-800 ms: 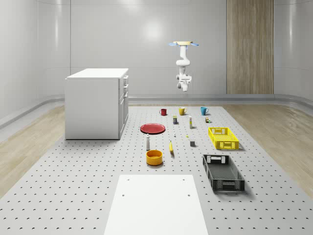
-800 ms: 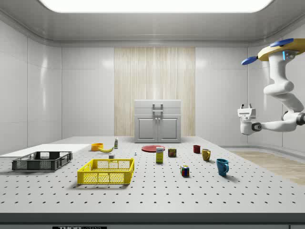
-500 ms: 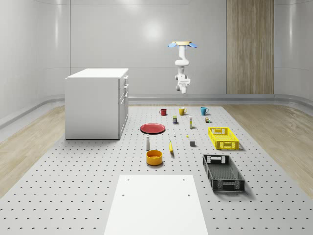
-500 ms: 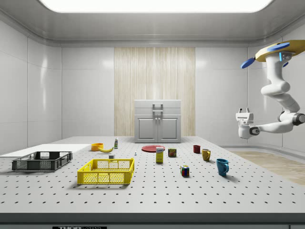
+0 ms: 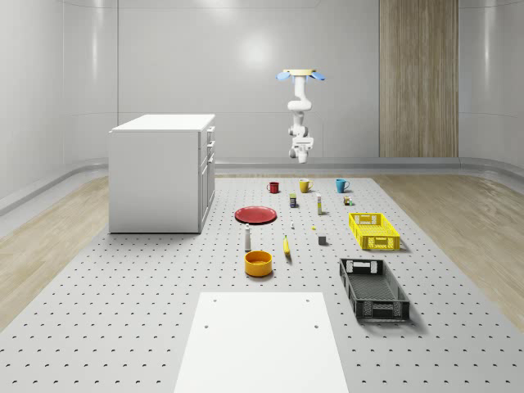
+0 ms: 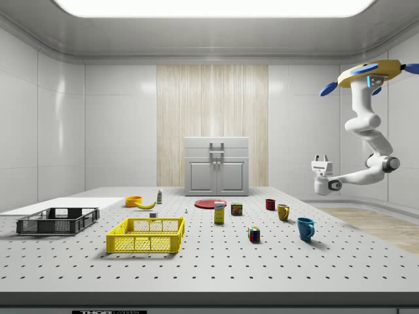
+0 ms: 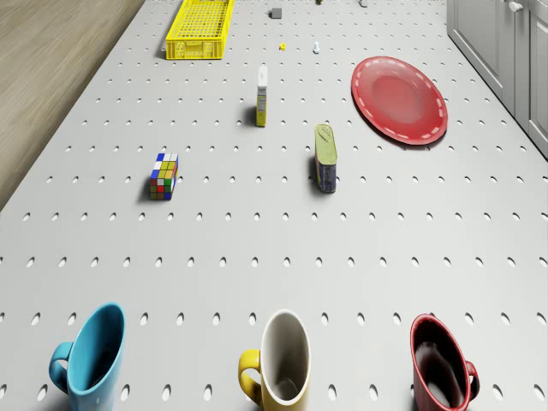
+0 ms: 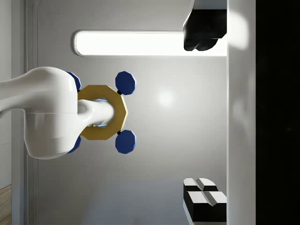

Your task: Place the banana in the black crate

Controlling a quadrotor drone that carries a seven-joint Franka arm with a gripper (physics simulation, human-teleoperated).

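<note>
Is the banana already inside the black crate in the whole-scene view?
No, the banana lies on the table beside the orange bowl, apart from the black crate.

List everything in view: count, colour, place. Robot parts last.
banana: 1, yellow, on the table beside the orange bowl
black crate: 1, near table edge, whole-scene view's right
yellow crate: 1, behind the black crate
orange bowl: 1, mid table
red plate: 1, by the cabinet
mugs: 3, red, yellow, blue, in a row at the far end
puzzle cube: 1, multicoloured, near the mugs
cabinet: 1, white, whole-scene view's left
drone: 1, yellow with blue rotors, hovering beyond the mugs
end effector: 1, white, held high, pointing up, open
</note>
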